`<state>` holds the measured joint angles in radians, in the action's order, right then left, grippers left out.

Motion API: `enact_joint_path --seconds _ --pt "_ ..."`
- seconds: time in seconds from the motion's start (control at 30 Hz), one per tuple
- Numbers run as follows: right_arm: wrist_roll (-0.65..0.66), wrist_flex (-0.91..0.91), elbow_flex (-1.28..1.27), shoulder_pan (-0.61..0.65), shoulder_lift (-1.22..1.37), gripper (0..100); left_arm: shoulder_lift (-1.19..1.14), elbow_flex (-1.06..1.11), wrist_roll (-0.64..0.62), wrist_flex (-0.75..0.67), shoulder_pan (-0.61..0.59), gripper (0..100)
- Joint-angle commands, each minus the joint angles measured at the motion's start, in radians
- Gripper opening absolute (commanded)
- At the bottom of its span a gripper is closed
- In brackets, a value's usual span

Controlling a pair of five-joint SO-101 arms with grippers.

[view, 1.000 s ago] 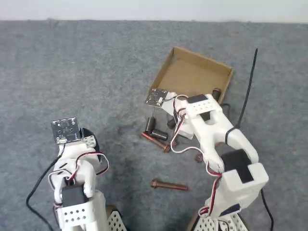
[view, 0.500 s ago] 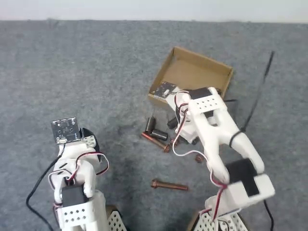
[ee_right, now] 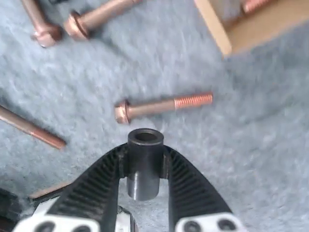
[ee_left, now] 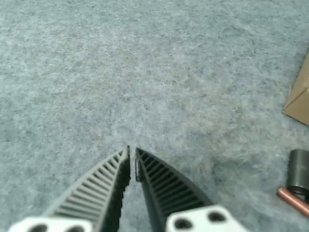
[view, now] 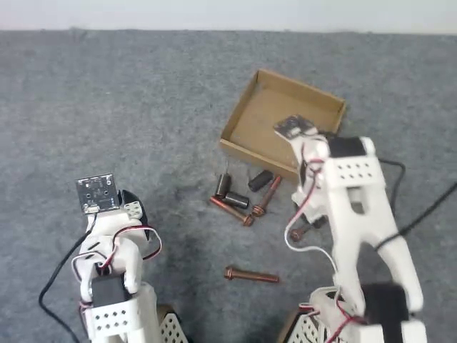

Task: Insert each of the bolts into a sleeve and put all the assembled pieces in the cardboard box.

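The right pincer (ee_right: 145, 145), clamped on an upright sleeve (ee_right: 145, 166), is swinging off the bolt cluster (view: 239, 201) toward the box (view: 250, 151) corner, near a lone bolt (ee_right: 161, 107). Mating them is likely coming next. The left pincer (ee_left: 132, 153) is sitting closed.

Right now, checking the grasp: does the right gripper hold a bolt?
No, the right gripper is shut on a black sleeve.
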<state>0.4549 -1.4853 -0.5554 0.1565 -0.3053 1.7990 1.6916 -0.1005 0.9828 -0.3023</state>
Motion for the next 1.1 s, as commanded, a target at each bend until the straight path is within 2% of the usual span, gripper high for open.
enact_joint_path --seconds 0.0,0.17,0.37,0.53,0.6,0.87,1.07 --pt "0.017 0.067 -0.13 -0.048 -0.153 0.6 0.02 -0.007 0.011 0.003 0.002 2" --pt "0.049 0.171 -0.333 -0.111 -0.298 0.6 0.02 -0.007 0.011 0.003 0.002 2" --pt "0.04 0.433 -0.537 -0.232 -0.389 0.6 0.02 -0.007 0.006 0.003 0.002 2" --pt "-0.124 0.611 -0.628 -0.285 -0.397 0.6 0.021 -0.007 0.006 0.008 0.003 2" --pt "-0.143 0.668 -0.657 -0.308 -0.397 0.6 0.021 -0.007 0.006 0.02 0.003 2" --pt "-0.144 0.69 -0.687 -0.344 -0.395 0.6 0.02 -0.021 0.005 0.077 0.098 2" --pt "-0.144 0.69 -0.689 -0.344 -0.395 0.6 0.015 -0.159 0.005 0.164 0.106 2"
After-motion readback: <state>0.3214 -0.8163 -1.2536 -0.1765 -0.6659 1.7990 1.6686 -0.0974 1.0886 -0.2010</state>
